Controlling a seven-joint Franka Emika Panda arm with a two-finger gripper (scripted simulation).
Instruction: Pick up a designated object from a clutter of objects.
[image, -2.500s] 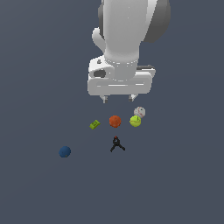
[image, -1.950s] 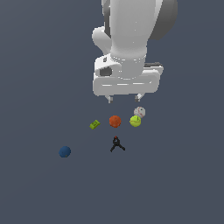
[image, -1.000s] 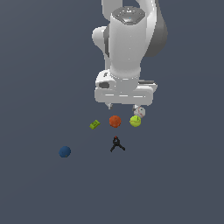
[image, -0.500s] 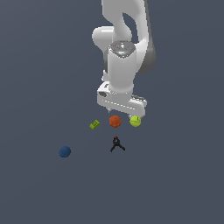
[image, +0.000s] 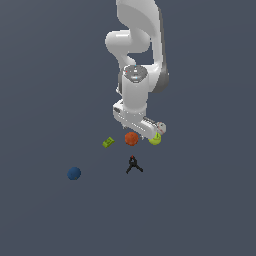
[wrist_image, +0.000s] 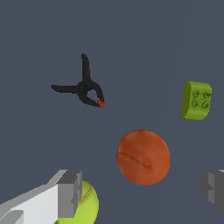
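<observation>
The orange-red ball (image: 131, 138) lies on the dark floor among the clutter: green block (image: 108, 142), yellow-green ball (image: 155, 139), black clamp with a red tip (image: 133, 165) and dark blue ball (image: 74, 173). My gripper (image: 142, 133) hangs low, just behind and above the orange-red ball, open and empty. In the wrist view the orange-red ball (wrist_image: 143, 156) sits roughly between the two fingers (wrist_image: 66, 194), close to the gripper (wrist_image: 140, 190). One finger overlaps the yellow-green ball (wrist_image: 87, 206). The whitish ball is mostly visible beside the hand.
The wrist view also shows the green block (wrist_image: 196, 100) and the clamp (wrist_image: 85, 87) beyond the orange-red ball. The yellow-green ball lies very close to the orange-red ball on the exterior view's right. The dark blue ball lies apart, on the exterior view's left.
The arm has come down steadily toward the orange-red ball; the hand now sits low over the cluster and leaves the whitish ball mostly in view. No object has moved.
</observation>
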